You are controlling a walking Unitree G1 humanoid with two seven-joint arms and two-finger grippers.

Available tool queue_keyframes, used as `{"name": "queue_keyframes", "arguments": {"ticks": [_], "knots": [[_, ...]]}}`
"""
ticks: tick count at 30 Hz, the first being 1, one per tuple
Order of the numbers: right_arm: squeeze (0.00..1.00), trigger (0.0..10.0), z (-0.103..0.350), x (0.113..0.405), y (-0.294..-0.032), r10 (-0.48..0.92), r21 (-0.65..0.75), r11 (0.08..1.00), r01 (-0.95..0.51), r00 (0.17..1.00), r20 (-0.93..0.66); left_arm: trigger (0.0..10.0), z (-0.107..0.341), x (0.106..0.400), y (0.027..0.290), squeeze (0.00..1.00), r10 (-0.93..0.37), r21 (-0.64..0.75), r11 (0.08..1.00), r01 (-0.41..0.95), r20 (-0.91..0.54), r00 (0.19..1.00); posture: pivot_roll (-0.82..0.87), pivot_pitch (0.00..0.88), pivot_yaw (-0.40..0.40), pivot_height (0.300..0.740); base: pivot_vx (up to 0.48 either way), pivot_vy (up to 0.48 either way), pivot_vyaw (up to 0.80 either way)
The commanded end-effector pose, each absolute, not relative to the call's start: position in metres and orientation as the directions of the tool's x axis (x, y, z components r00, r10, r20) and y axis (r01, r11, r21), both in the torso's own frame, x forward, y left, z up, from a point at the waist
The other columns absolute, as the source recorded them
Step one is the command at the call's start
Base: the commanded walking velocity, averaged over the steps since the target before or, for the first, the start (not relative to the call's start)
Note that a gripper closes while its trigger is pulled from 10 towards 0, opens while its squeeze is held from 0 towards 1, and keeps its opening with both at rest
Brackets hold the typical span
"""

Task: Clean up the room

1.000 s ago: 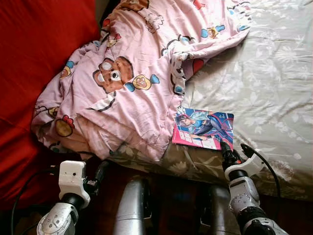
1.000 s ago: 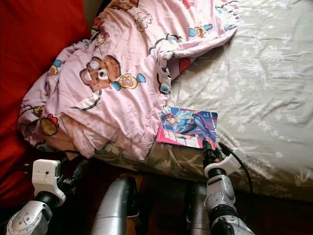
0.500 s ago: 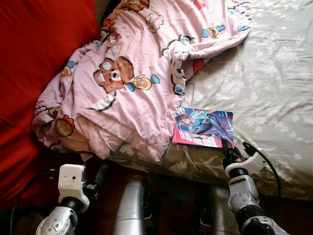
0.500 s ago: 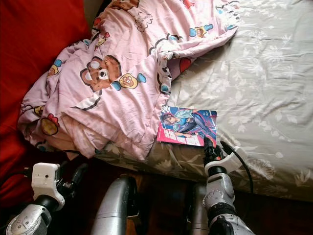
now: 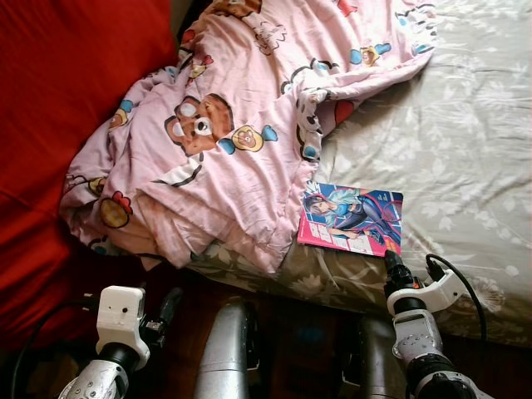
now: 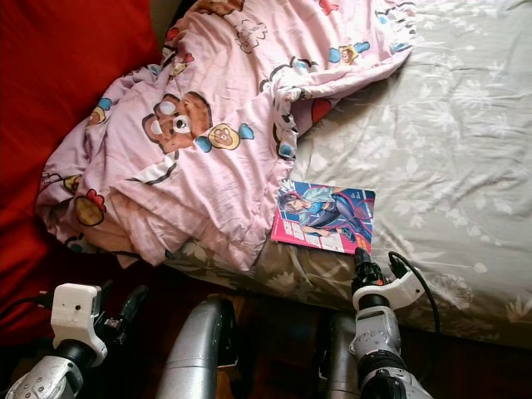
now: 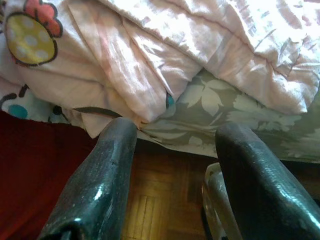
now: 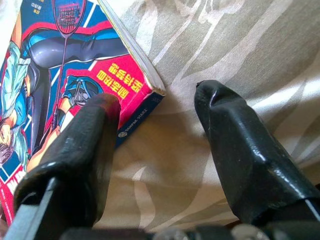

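Nearest, from the right wrist view: right gripper [image 8: 157, 107] with its two fingers spread apart, clamping nothing; one finger [image 8: 85, 145] lying over the near corner of the manga book [image 8: 55, 70], the other finger resting on the grey leaf-print sheet [image 8: 200, 45] just beside that corner; spine lettering readable here, lost to the head camera. From the left wrist view: left gripper [image 7: 172, 135] likewise spread and empty, hanging high over parquet floor [image 7: 150, 210], the folded hem of the pink duvet [image 7: 150, 65] just beyond its tips. From the head views: one book [image 5: 352, 218] flat near the bed's edge, just past the right gripper [image 5: 391, 264]; one bear-print duvet [image 5: 224, 141] bunched beyond and to its left; red cloth [image 5: 66, 100] farthest left; two grippers, one book, one duvet.
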State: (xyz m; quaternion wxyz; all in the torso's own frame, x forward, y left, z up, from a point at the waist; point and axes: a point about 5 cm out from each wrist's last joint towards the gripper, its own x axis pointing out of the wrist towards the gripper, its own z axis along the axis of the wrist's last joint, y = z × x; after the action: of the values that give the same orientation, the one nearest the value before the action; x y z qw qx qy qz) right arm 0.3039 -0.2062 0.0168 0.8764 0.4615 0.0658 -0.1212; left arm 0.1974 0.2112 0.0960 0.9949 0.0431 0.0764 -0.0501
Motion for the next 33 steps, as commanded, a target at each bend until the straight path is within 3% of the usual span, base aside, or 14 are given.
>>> {"name": "queue_keyframes", "arguments": {"ticks": [1,8,16,27,33], "knots": [[0.00,10.0,0.004,0.296,-0.195,-0.113,0.817,0.498,0.291,0.956,-0.271,10.0,0.093,0.190,0.218,0.00,-0.069,0.108,0.990,0.090,-0.190,0.979,0.24,0.406,0.169,0.612,0.000,0.000,0.00],[0.00,10.0,0.018,0.308,-0.189,-0.082,0.857,0.473,0.205,0.978,-0.189,10.0,0.095,0.188,0.220,0.00,-0.065,0.117,0.989,0.089,-0.192,0.979,0.25,0.405,0.170,0.612,0.000,0.000,0.00],[0.00,10.0,0.017,0.308,-0.194,-0.110,0.867,0.443,0.228,0.974,-0.200,10.0,0.095,0.187,0.221,0.00,-0.070,0.121,0.988,0.095,-0.197,0.978,0.25,0.409,0.175,0.612,0.000,0.000,0.00],[0.00,10.0,-0.008,0.280,-0.215,-0.252,0.786,0.435,0.440,0.897,-0.363,10.0,0.093,0.193,0.216,0.00,-0.081,0.111,0.988,0.104,-0.194,0.978,0.23,0.391,0.164,0.612,0.000,0.000,0.00],[0.00,10.0,-0.018,0.266,-0.216,-0.266,0.775,0.437,0.457,0.889,-0.374,10.0,0.093,0.196,0.216,0.00,-0.081,0.110,0.989,0.103,-0.186,0.979,0.22,0.383,0.160,0.612,0.000,0.000,0.00]]}}
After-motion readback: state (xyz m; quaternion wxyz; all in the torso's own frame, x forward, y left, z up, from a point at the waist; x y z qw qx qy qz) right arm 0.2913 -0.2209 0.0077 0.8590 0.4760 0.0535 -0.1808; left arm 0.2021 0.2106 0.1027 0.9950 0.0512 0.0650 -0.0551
